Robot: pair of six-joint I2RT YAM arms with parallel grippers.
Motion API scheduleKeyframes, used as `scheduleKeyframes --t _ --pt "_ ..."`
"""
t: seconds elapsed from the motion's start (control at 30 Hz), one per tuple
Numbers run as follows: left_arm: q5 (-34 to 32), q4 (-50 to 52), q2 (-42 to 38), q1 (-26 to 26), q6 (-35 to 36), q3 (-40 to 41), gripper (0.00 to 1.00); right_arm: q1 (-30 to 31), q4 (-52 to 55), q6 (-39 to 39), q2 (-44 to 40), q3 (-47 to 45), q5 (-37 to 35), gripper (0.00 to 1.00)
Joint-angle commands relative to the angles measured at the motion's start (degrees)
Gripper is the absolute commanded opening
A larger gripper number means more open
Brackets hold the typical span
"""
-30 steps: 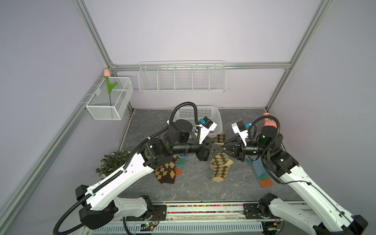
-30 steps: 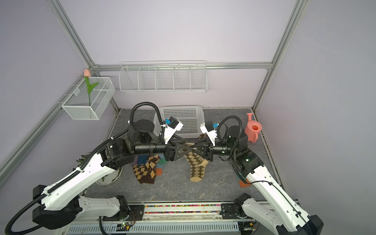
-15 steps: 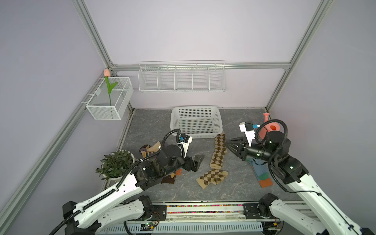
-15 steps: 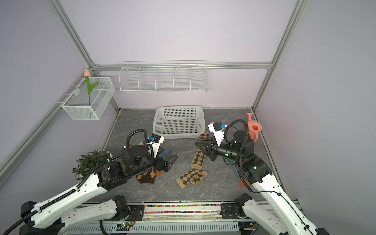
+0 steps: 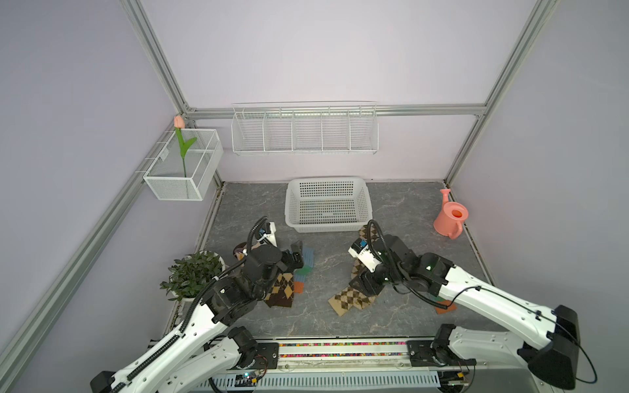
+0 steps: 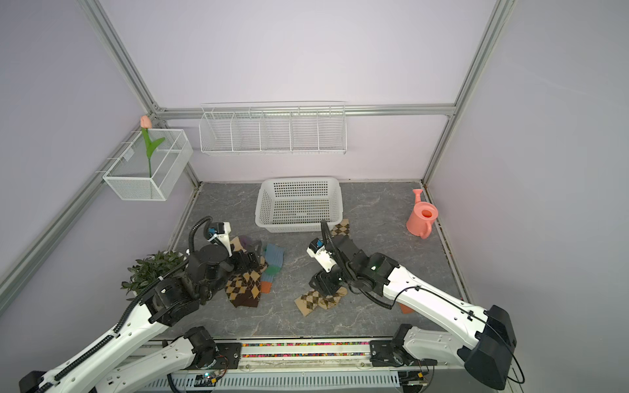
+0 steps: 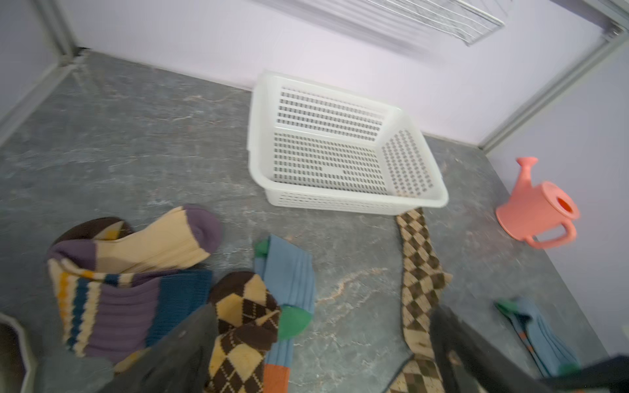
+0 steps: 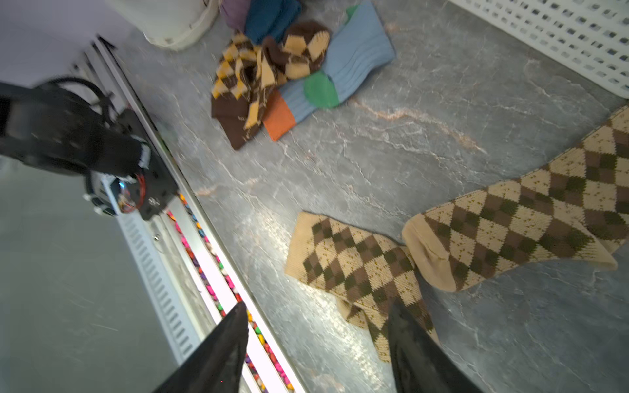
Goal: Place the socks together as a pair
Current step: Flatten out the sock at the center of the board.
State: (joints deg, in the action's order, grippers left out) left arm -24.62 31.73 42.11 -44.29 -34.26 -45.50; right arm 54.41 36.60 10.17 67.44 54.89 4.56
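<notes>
In both top views the tan argyle socks (image 5: 354,299) lay near the front rail under the right gripper (image 5: 360,287), with the left gripper (image 5: 295,253) over the mixed heap (image 5: 289,285). We had brought the right gripper down toward the tan socks. The left wrist view showed its jaws spread and empty, plus a blue sock (image 7: 537,335) that the right arm mostly hid from above. Only the right wrist view showed the right jaws parted, holding nothing, and the tan socks overlapping crookedly.

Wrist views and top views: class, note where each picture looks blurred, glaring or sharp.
Left wrist view: wire shelf streaked by motion blur, basket clearer. Right wrist view: glare on the floor beside the tan argyle sock; right gripper soft-edged. Both top views: evenly lit, sharp.
</notes>
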Motion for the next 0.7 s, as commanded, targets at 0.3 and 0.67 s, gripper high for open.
scheduleKeyframes --t 0.3,0.67 --pt "21.92 -7.42 -0.99 19.50 -5.30 11.92 0.97 15.32 -4.40 -2.63 12.85 -2.31 -11.42 0.53" --pt "26.90 -10.18 -0.47 24.62 -4.15 15.67 0.97 16.53 -11.55 -2.58 22.43 -3.92 -7.14 0.51"
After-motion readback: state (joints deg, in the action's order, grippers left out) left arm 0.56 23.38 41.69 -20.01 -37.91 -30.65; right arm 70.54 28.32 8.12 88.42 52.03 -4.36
